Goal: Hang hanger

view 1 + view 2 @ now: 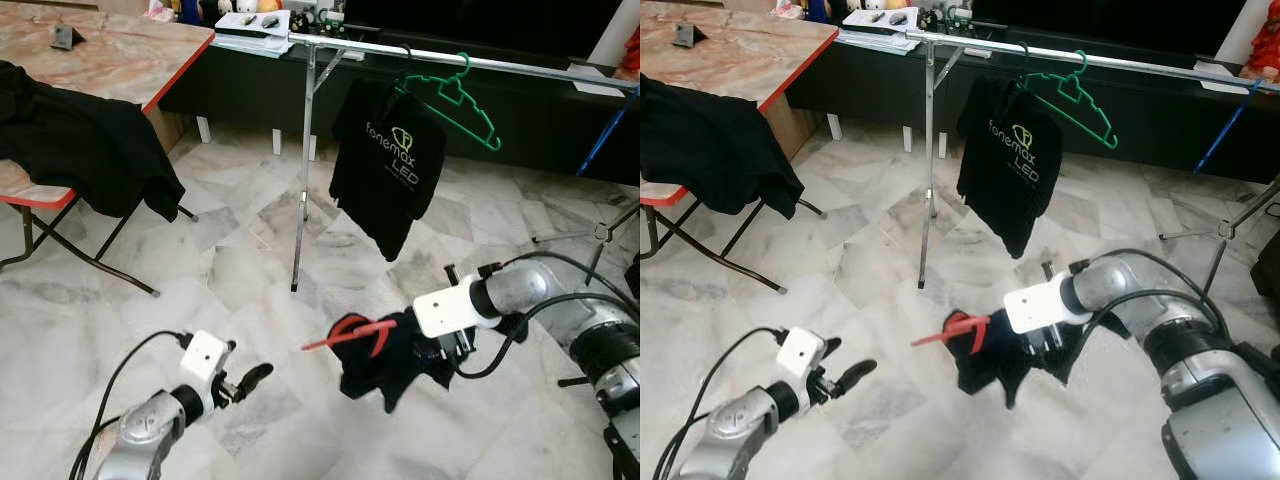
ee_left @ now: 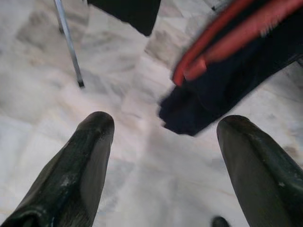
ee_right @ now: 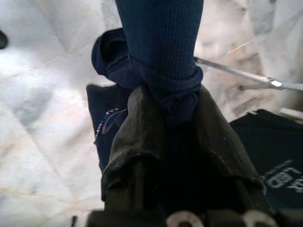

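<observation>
With your right gripper (image 3: 165, 113) clamped on the navy garment (image 1: 395, 365) carrying the red hanger (image 1: 350, 332) at lower centre, and your left gripper (image 2: 161, 156) wide and empty, lift steadily so the hook clears the rail (image 1: 480, 62) at upper right

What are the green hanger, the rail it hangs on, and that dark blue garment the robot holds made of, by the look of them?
Green hanger: probably plastic, given its uniform bright colour and thin moulded outline. Rail: metal, a silvery tube with a bright sheen. Dark blue garment: knitted fabric, likely cotton or a blend; fine ribbing shows where the right gripper pinches it, and it hangs limp.
</observation>
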